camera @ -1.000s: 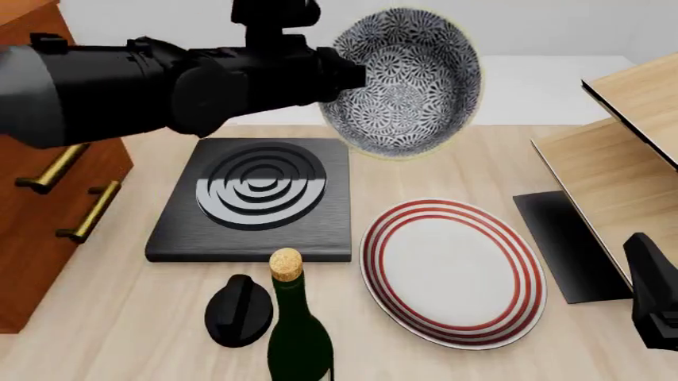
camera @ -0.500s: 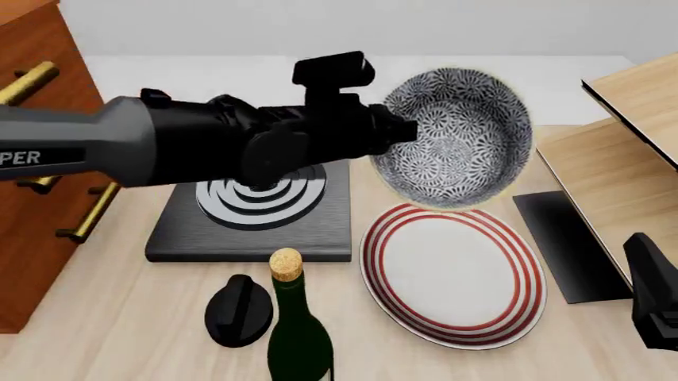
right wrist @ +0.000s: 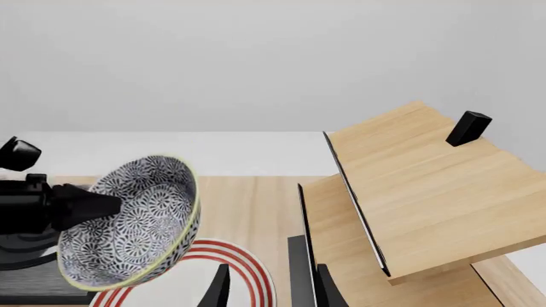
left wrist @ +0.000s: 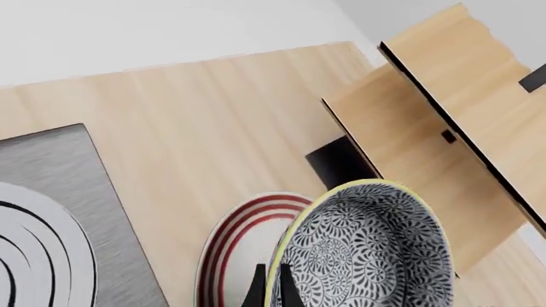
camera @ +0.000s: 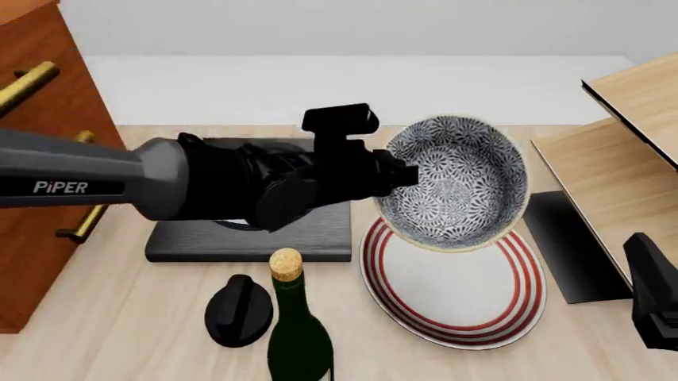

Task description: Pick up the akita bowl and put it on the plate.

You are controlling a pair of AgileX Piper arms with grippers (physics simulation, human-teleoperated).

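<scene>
Carried right and lower within the last second, the akita bowl (camera: 453,184) now hangs tilted over the plate (camera: 498,313), its rim clenched in the left gripper (camera: 404,175); judged ready for lowering. Right gripper (right wrist: 268,286) waits open.

White capital letters spelling "PIPER" run along the grey tubular forearm of the left robot arm (camera: 75,178), seen from the front camera. No other lettering, label, brand mark or number is legible on anything else in any of the three views.
</scene>
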